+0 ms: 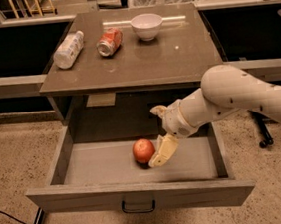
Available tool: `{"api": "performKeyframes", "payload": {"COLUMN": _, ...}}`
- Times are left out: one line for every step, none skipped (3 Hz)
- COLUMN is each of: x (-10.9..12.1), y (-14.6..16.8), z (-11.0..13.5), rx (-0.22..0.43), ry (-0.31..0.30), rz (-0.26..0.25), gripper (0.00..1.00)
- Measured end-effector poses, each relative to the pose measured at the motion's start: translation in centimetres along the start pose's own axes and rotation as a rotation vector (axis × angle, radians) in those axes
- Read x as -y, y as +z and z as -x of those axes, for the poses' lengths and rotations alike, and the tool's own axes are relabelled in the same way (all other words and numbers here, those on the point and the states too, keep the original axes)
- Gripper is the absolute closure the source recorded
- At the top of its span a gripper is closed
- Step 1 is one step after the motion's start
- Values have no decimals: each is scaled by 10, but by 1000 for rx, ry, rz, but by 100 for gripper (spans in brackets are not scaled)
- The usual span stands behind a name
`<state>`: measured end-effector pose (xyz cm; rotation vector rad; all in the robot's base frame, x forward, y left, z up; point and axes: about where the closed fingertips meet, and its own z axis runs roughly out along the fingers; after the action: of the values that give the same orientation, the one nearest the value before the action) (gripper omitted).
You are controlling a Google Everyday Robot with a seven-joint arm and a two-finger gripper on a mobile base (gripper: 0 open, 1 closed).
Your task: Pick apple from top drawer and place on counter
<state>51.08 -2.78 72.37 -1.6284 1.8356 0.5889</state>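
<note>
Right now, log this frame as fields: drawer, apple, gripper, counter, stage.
drawer: pulled open
apple: on the drawer floor, near the middle
gripper: open, inside the drawer just right of the apple, lower finger beside it; contact unclear
counter: holds a bottle on its side, a can and a bowl
stage: apple not yet picked

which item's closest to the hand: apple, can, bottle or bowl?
The apple, the red fruit in the top drawer; the hand hangs open just beside it. Can, bottle and bowl sit up on the counter.
</note>
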Motion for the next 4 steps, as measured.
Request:
{"api": "performKeyframes", "payload": {"x": 10, "y": 40, "z": -23, "rx": 40, "ry": 34, "rz": -34, "gripper": 0}}
{"api": "performKeyframes", "payload": {"x": 17, "y": 71, "z": -32, "rx": 91, "ry": 38, "rz": -52, "gripper": 0}}
{"api": "performKeyframes", "payload": {"x": 20, "y": 91, "z": -35, "rx": 122, "ry": 40, "rz": -47, "gripper": 19}}
{"api": "performKeyframes", "payload": {"x": 23, "y": 101, "z": -42, "rx": 149, "ry": 58, "rz": -50, "gripper": 42}}
